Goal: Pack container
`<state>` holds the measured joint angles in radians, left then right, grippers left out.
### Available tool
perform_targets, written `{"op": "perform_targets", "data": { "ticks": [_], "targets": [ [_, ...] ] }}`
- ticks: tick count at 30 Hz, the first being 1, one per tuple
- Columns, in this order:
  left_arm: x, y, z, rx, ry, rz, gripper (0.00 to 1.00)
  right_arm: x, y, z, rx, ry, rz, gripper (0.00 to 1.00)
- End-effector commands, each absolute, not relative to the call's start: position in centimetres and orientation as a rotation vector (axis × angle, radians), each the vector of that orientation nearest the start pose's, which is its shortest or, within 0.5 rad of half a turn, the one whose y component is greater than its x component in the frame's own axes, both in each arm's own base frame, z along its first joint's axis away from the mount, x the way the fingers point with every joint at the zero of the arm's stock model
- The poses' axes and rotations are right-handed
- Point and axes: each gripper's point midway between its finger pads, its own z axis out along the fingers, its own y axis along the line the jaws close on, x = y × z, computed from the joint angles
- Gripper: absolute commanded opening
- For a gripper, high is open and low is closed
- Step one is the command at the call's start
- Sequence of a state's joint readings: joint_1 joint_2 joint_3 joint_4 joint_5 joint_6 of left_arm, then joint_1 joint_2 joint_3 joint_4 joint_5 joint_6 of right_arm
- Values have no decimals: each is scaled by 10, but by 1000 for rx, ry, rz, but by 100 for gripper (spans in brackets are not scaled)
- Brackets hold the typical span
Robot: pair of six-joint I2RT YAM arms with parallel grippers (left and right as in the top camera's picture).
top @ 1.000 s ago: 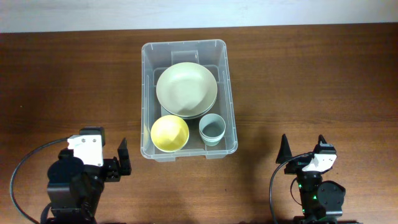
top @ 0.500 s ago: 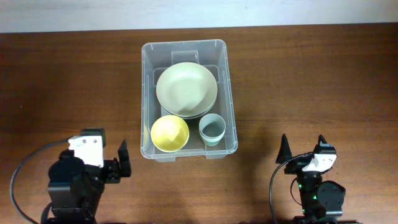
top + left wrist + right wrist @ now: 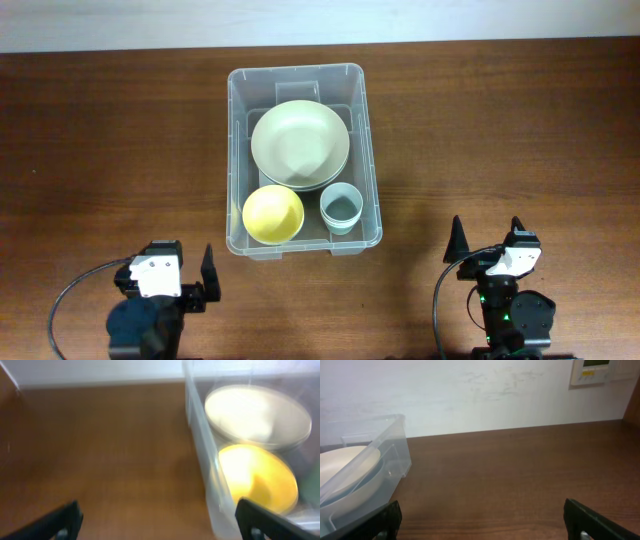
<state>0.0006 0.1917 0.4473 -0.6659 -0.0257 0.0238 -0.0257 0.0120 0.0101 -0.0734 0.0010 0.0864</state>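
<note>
The clear plastic container (image 3: 300,72) stands at the table's middle back. Inside it lie a pale green plate (image 3: 300,143), a yellow bowl (image 3: 273,213) and a light blue cup (image 3: 341,207). My left gripper (image 3: 170,268) is open and empty near the front edge, left of the container's near corner. In the blurred left wrist view it (image 3: 157,522) is over bare wood, with the container wall (image 3: 200,450), the yellow bowl (image 3: 255,477) and the plate (image 3: 257,410) to the right. My right gripper (image 3: 487,235) is open and empty at the front right; it (image 3: 485,520) sees the container (image 3: 390,455) at the left.
The brown wooden table (image 3: 520,130) runs to a white wall at the back. A white wall panel (image 3: 592,371) hangs at the upper right of the right wrist view. Black cables loop beside both arm bases at the front edge.
My left arm has pulled back toward the front edge and shifted a little right. The right arm and the container's contents have not moved.
</note>
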Motion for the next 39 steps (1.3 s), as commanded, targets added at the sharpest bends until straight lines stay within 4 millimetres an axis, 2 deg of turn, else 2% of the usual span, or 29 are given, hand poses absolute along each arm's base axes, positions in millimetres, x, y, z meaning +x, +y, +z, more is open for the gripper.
{"op": "perform_targets", "data": {
  "ticks": [1, 5, 9, 14, 39],
  "targets": [
    [221, 6, 189, 13, 1820, 61, 100, 246, -7, 156, 92, 1647, 46, 99],
    [237, -1, 193, 40, 1629, 27, 100, 246, -7, 156, 92, 1647, 46, 99],
    [245, -8, 185, 71, 1545, -3, 100, 246, -7, 156, 92, 1647, 46, 99],
    [246, -6, 156, 73, 1648, 9, 100, 246, -7, 156, 92, 1647, 46, 99],
    [246, -4, 157, 82, 1645, 38, 100, 246, -7, 156, 92, 1647, 46, 99]
  ]
}}
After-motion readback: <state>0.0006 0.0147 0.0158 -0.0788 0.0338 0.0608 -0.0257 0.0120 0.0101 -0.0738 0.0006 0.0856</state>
